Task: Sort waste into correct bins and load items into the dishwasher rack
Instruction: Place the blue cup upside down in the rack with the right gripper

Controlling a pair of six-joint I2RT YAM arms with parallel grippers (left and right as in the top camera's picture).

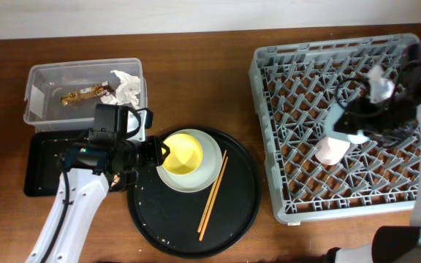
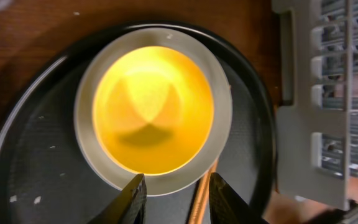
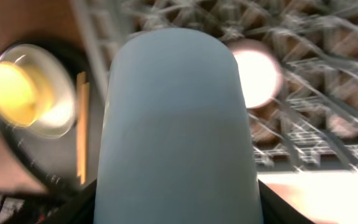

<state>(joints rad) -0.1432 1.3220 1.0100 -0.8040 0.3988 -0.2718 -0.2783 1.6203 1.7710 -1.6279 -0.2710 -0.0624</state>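
Left pincer (image 2: 179, 200) open, fingers well above the near rim of the one pale grey-green round plate (image 2: 84, 118). One yellow bowl (image 2: 154, 112) sat in it on the large round black tray (image 1: 232, 219), with two thin wooden chopsticks (image 1: 212, 196) alongside; none yet loaded. Shallow black rectangular tray (image 1: 39, 168) lay leftward; food scraps not made out. Right pincer (image 1: 357, 120) was closed on one pale blue cup (image 3: 176, 124) above the large square grey plastic rack (image 1: 298, 197), which already held one small pink cup (image 1: 332, 150). Farthest, the clear plastic tub (image 1: 86, 66) held one crumpled white tissue (image 1: 128, 88) and one gold-brown crinkled wrapper (image 1: 85, 93). Judged: waste largely sorted, loading barely begun.
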